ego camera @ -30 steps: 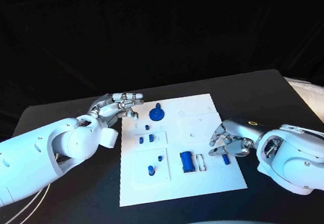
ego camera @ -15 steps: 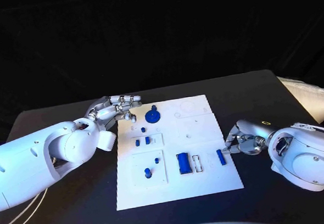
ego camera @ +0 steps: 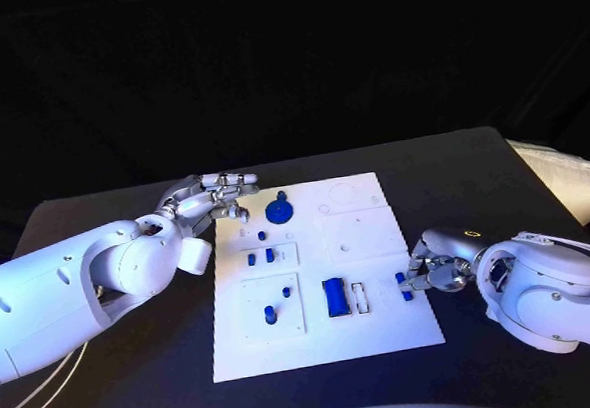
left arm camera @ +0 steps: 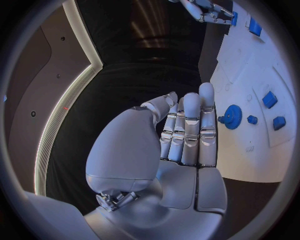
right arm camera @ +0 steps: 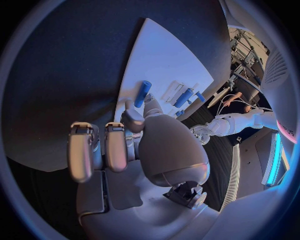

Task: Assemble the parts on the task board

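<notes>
Nearest the robot, the right hand (ego camera: 440, 269) is hovering above the right edge of the task board (ego camera: 382, 324), its fingers curled in; in the right wrist view a fingertip (right arm camera: 150, 98) appears near the end of a small blue cylinder (right arm camera: 142, 93) lying on the board, and whether the hand is actually pinching that piece cannot be told. In the head view the same blue cylinder (ego camera: 403, 284) is lying just beside the hand, near the board's right edge. To its left a larger blue block (ego camera: 336, 296) is sitting in the board's near half, with a pale slot-shaped piece (ego camera: 362, 296) just beside it, and further left a blue peg (ego camera: 269, 314) and a smaller blue peg (ego camera: 289, 290) are standing upright on a square plate. Beyond them, two small blue pieces (ego camera: 259, 258) are sitting side by side on the next plate. At the far end a blue gear (ego camera: 282, 210) is lying on the board. The left hand (ego camera: 211, 198) is hovering at the board's far left corner, near the gear, holding nothing; in the left wrist view its fingers (left arm camera: 190, 130) are standing straight and side by side, the thumb held apart from them.
</notes>
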Motion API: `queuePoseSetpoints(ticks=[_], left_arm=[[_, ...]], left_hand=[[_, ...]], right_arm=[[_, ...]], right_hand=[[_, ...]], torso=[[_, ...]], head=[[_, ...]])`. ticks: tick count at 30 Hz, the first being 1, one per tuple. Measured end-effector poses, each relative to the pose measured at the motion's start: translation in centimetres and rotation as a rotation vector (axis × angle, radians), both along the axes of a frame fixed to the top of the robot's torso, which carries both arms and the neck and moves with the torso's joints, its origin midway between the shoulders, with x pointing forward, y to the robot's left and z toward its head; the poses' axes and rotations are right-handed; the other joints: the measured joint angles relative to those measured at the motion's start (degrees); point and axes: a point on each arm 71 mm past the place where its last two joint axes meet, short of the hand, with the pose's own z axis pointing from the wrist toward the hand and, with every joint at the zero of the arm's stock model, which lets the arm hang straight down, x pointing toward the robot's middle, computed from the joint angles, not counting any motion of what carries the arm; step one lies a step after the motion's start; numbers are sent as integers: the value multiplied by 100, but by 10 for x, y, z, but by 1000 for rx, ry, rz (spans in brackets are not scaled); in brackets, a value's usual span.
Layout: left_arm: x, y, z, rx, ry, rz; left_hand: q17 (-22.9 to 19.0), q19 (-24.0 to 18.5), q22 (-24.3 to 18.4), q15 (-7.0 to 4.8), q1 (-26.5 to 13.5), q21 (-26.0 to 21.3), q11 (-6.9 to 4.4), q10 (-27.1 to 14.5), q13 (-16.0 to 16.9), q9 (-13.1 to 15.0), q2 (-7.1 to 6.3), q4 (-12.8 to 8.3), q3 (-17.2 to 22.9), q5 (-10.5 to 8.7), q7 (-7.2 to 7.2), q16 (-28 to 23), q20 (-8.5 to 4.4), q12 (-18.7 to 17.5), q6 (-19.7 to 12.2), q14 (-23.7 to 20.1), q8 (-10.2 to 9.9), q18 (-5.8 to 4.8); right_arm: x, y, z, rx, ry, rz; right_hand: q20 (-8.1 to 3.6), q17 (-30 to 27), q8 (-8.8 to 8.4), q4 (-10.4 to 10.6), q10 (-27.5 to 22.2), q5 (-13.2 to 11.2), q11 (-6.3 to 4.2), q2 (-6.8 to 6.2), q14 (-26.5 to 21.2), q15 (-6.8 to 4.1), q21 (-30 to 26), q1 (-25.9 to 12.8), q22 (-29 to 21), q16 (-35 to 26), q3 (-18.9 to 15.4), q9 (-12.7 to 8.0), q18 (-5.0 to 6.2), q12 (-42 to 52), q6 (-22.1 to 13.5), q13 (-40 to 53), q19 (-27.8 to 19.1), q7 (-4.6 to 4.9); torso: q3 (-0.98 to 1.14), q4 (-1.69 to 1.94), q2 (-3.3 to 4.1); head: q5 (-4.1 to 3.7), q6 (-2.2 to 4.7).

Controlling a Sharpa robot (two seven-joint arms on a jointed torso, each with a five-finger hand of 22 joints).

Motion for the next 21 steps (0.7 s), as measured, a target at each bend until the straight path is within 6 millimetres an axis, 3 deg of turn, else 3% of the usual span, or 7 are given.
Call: queuePoseSetpoints(ticks=[7,12,21], left_arm=[[0,1,0,1,1,2],[1,1,0,1,1,1],[1,1,-1,2,3,1]], left_hand=[[0,0,0,1,0,0,0,0,0,0,0,0,0,0,0,0,0,0,0,-1,0,0],[0,0,0,1,0,0,0,0,0,0,0,0,0,0,0,0,0,0,0,-1,0,0],[0,0,0,2,0,0,0,0,0,0,0,0,0,0,0,0,0,0,0,-2,0,0]], right_arm=[[0,6,-1,-4,-2,15],[0,11,-1,-22,-10,40],[6,24,-1,-124,-84,131]], right_hand=[[0,0,1,0,3,0,-2,-10,0,0,0,10,0,0,0,-3,0,38,40,26,0,0],[0,-1,1,-87,23,-72,-23,-45,0,0,0,269,-1,0,15,-1,0,37,67,45,0,-26],[-22,-2,-54,-359,3,-693,-41,-10,0,0,0,704,-1,0,214,18,1,38,125,36,22,-42]], torso=[[-1,-4,-1],[-3,-3,-3],[-3,-3,-5]], head=[[4,-10],[-1,-11],[7,-7]])
